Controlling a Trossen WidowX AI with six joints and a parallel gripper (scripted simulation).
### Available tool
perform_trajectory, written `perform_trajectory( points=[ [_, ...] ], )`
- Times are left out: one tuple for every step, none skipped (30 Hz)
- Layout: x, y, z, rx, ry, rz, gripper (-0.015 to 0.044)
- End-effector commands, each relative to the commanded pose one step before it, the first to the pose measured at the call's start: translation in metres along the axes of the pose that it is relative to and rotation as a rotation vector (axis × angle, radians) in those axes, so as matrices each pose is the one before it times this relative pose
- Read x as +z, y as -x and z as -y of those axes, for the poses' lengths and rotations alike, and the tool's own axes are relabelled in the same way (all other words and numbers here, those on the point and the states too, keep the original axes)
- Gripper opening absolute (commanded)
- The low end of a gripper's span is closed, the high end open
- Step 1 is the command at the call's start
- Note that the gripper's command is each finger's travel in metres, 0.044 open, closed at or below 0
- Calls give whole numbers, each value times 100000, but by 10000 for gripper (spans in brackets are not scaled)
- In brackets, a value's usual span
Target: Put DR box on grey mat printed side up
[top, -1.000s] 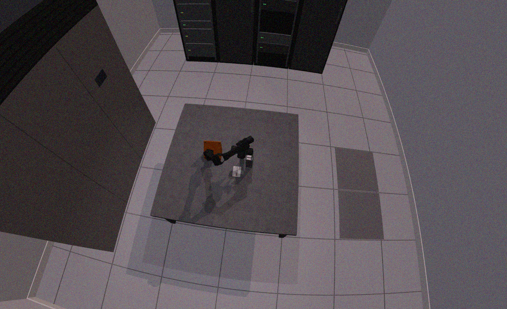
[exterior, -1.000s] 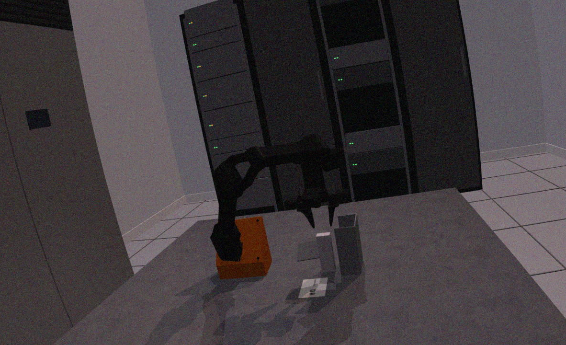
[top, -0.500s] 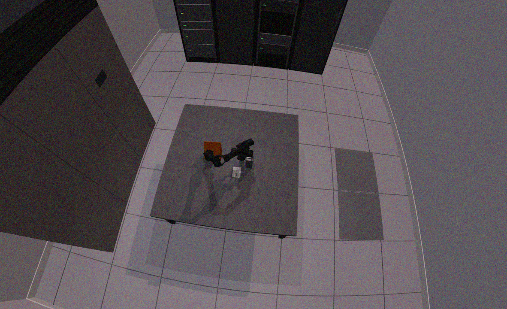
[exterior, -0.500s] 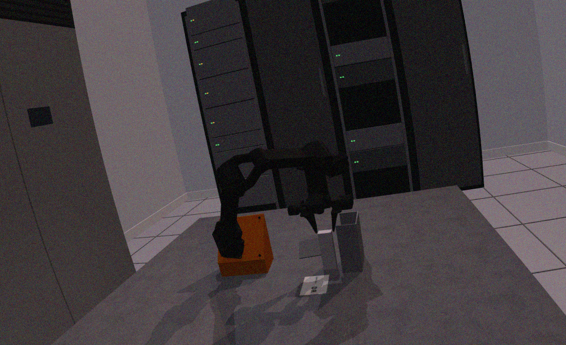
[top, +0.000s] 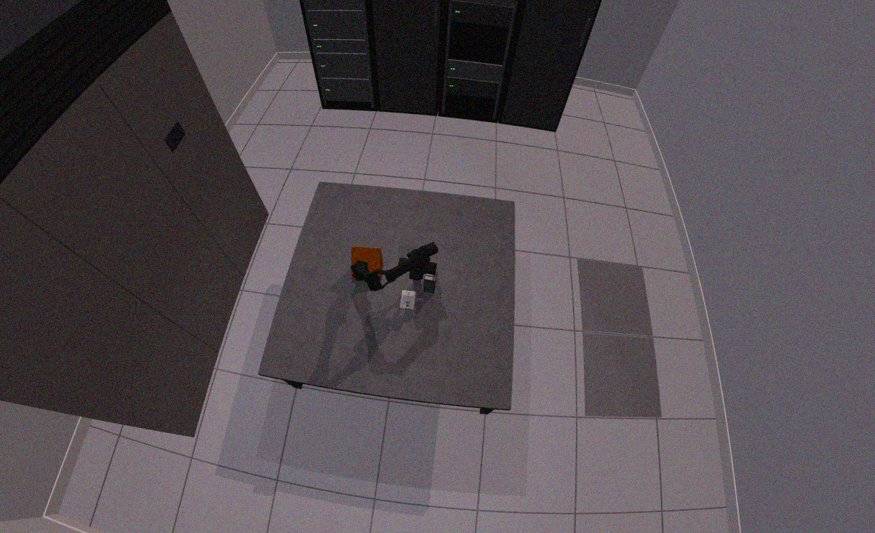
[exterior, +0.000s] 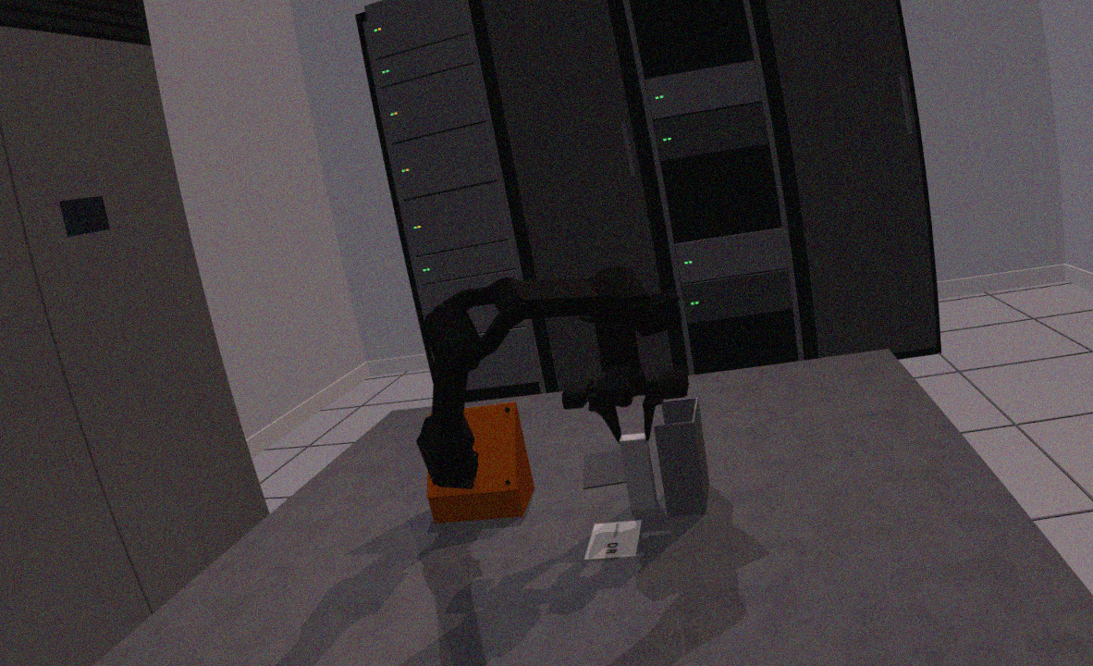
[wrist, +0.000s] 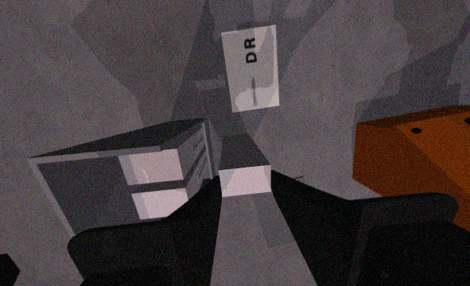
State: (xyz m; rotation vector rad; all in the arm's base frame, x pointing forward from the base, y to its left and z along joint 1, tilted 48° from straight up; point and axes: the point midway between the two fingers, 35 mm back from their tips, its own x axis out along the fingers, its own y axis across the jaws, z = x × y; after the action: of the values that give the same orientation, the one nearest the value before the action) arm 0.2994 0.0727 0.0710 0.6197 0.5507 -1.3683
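Claw [top: 417,277] [exterior: 632,437] [wrist: 244,177] pointing down, fingers apart

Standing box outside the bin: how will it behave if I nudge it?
The box would probably tip easily, being tall on a narrow base. It looks stiff, with straight edges and flat faces. Its flat sides suggest sliding or toppling, not rolling.
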Motion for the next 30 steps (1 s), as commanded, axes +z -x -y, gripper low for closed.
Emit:
perform_trajectory(
  points=[
    [14, 22, -15, -39, -104, -9, 160],
    [0, 0, 0, 0, 0, 0, 156],
    [0, 0, 0, 0, 0, 0, 156],
    [0, 0, 0, 0, 0, 0, 156],
    [0, 0, 0, 0, 0, 0, 156],
    [0, 0, 0, 0, 0, 0, 156],
    [0, 0, 0, 0, 0, 0, 156],
    [0, 0, 0, 0, 0, 0, 156],
    [0, 0, 0, 0, 0, 0, 156],
    [-1, 27, 0, 6, 11, 6, 156],
    [-4, 81, 0, 19, 34, 17, 156],
    [-6, 136, 0, 31, 57, 29, 156],
    [-6, 165, 1, 38, 69, 37, 156],
    [-6, 165, 2, 38, 69, 38, 156],
    [-5, 165, 3, 39, 68, 39, 156],
    [-5, 165, 3, 39, 68, 40, 156],
    [-4, 165, 4, 39, 68, 41, 156],
    [-4, 165, 5, 39, 68, 42, 156],
    [-3, 136, 5, 32, 56, 35, 156],
    [-1, 82, 3, 20, 33, 22, 156],
    [0, 27, 1, 7, 11, 7, 156],
    [0, 0, 0, 0, 0, 0, 156],
    [39, -311, 82, 108, 692, 453, 156],
    [-123, 14, 48, 6, 199, -52, 156],
    [-205, 23, 81, 10, 331, -85, 156],
    [-248, 27, 99, 11, 401, -100, 156],
    [-247, 27, 100, 10, 401, -97, 156],
    [-246, 26, 101, 9, 400, -93, 156],
    [-245, 25, 102, 8, 400, -90, 156],
    [-244, 25, 103, 7, 399, -87, 156]
  ],
)
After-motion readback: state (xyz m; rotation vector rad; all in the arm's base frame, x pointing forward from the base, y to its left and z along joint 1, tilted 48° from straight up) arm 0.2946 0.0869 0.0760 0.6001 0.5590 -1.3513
